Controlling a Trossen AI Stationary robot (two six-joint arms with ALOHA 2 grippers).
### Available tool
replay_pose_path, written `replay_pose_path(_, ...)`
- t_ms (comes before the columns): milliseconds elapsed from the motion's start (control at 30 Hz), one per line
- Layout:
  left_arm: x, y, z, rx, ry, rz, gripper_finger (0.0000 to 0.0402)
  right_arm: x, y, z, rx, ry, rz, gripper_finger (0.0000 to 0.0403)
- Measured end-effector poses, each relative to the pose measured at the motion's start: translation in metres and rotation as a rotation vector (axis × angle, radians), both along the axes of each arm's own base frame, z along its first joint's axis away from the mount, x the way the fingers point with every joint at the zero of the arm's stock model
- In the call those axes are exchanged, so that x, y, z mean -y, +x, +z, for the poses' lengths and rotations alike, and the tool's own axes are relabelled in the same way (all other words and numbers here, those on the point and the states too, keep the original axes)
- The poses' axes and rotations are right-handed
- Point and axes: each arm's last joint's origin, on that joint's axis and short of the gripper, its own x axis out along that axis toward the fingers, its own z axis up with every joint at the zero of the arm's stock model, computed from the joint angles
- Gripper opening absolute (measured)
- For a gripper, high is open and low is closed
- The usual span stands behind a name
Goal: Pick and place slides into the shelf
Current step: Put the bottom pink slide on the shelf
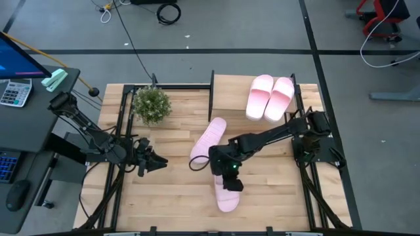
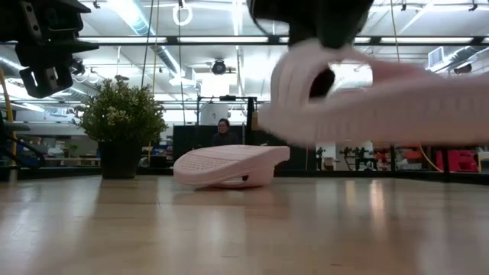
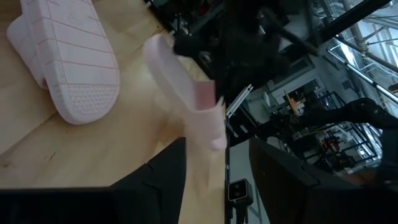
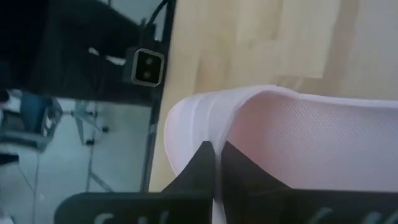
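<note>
- Held slide (image 1: 228,195): near the table's front edge, centre; right gripper (image 1: 230,180) is clamped on its strap, fingers pinched together thru the foam. In the low view it looks lifted off the wood, tho that view is blurry.
- 2nd slide (image 1: 209,139): upside down mid-table, sole up.
- 2 more slides (image 1: 270,97) sit side by side on the shelf (image 1: 230,92) at the back.
- Left gripper (image 1: 154,160): fingers apart, holding nothing, hovering at the table's left.
- Potted plant (image 1: 151,104) back left.
</note>
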Motion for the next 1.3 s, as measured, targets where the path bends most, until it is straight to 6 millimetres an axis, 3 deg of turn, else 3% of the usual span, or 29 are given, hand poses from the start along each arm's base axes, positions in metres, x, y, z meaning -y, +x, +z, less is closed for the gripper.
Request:
replay_pose_path(367, 0.0, 0.0, 0.0, 0.003, 0.02, -0.003, 0.0183, 0.013, 0.012, 0.097, 0.131, -0.133, -0.015, 0.0009)
replay_pose_path(567, 0.0, 0.0, 0.0, 0.003, 0.02, -0.004, 0.0179, 0.051, 0.011, 0.144, 0.196, -0.198, -0.097, 0.0009)
replay_pose_path(733, 0.0, 0.0, 0.0, 0.003, 0.02, -0.004, 0.0178, 0.094, -0.007, 0.177, 0.177, -0.23, -0.143, 0.0009)
replay_pose_path(1000, 0.0, 0.0, 0.0, 0.005, 0.023, 0.012, 0.0182, 0.161, -0.034, 0.2, 0.175, -0.353, -0.212, 0.0009)
replay_pose_path(1300, -0.002, 0.0, 0.0, 0.014, 0.029, 0.082, 0.0179, 0.221, -0.05, 0.194, 0.198, -0.432, -0.244, 0.0009)
